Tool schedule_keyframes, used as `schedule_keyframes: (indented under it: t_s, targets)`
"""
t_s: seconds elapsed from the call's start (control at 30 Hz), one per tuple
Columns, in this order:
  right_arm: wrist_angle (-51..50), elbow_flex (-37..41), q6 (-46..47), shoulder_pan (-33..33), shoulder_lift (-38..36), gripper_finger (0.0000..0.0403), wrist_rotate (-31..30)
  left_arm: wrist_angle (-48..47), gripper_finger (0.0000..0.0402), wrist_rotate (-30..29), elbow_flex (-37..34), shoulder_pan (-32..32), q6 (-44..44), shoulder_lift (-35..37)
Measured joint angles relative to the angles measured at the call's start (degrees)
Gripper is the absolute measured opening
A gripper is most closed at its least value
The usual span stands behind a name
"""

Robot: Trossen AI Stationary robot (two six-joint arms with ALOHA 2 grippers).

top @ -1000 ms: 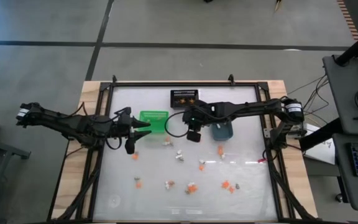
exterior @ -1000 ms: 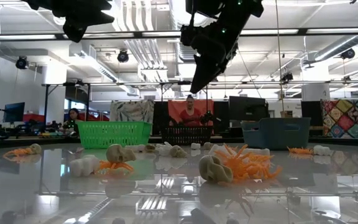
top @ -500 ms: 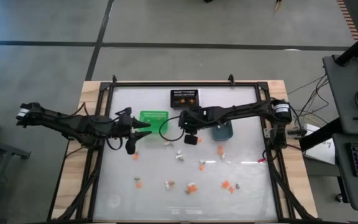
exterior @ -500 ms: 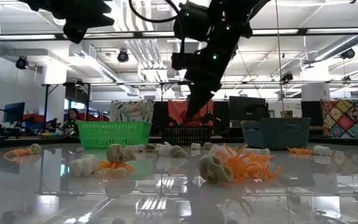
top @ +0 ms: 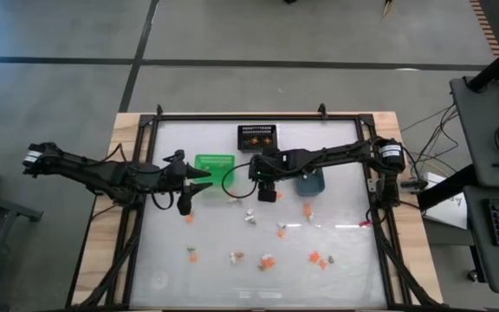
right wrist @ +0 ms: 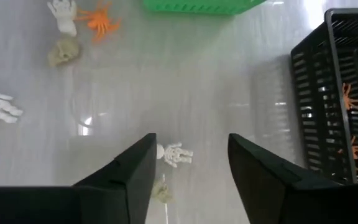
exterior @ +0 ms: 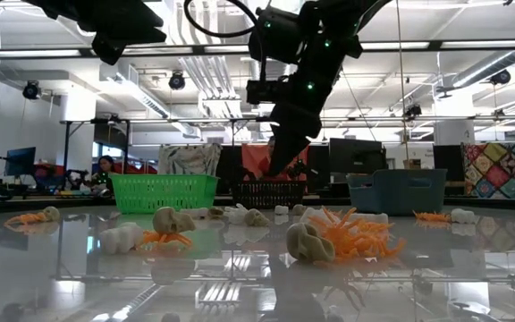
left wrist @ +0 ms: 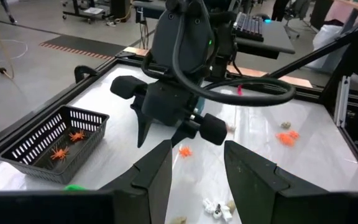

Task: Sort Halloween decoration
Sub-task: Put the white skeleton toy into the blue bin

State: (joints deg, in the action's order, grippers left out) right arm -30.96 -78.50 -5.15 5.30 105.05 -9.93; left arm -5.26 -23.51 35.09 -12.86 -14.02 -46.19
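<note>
The Halloween decoration lies as several tiny orange, white and tan trinkets [top: 268, 261] scattered over the glass table. My right gripper [right wrist: 191, 163] hangs open above the table, fingers pointing down, just to the right of the green bin [top: 215, 167]. A white skeleton trinket [right wrist: 174, 154] and a tan one [right wrist: 161, 191] lie on the glass below its fingers, untouched. My left gripper [left wrist: 197, 167] is open and holds nothing. It hovers at the green bin's left side [top: 203, 178], pointing toward the right arm [left wrist: 173, 102].
A black mesh bin [top: 256, 135] with orange spiders inside stands at the far edge. A blue-grey bin [top: 310, 182] sits right of my right gripper. More trinkets [exterior: 329, 240] lie across the middle and near part of the table. People sit in the room behind.
My right gripper has come down toward the table and shifted a little toward the table's left, stopping near the green bin. My left arm has kept still.
</note>
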Motion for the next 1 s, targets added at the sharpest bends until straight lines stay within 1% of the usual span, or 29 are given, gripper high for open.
schedule_keyframes:
  t_s: [0.13, 0.23, 0.43, 0.57, 0.63, 0.83, 1.0]
  targets:
    - [0.23, 0.0, 1.3, 0.0, 1.06, 0.0215, 0.04, 0.01, 0.0129, -0.02, 0.0, 0.0, 0.0, 0.0]
    - [0.21, 0.02, 2.75, 0.0, 1.79, 0.0222, 0.07, -0.11, 0.0129, -0.04, 0.0, 0.0, 0.31, 0.0]
    - [-0.06, 0.21, 4.6, 0.15, 2.46, 0.0224, 0.08, -0.36, 0.0129, -0.16, 0.0, 0.0, 0.64, 0.0]
    - [0.26, 0.65, 5.55, 0.4, 2.44, 0.0224, 2.31, -0.37, 0.0129, -0.17, 0.0, 0.0, 0.66, 0.0]
    - [0.29, 1.19, 5.76, 0.44, 2.44, 0.0224, 2.45, -0.39, 0.0129, -0.17, 0.0, 0.0, 0.66, 0.0]
    - [4.18, 4.16, 5.78, 0.63, 2.44, 0.0224, 2.45, -0.66, 0.0129, -0.17, 0.0, 0.0, 1.27, 0.0]
    - [6.45, 4.66, 6.45, 1.15, 2.44, 0.0224, 2.44, -0.83, 0.0129, -0.17, 0.0, 0.0, 1.31, 0.0]
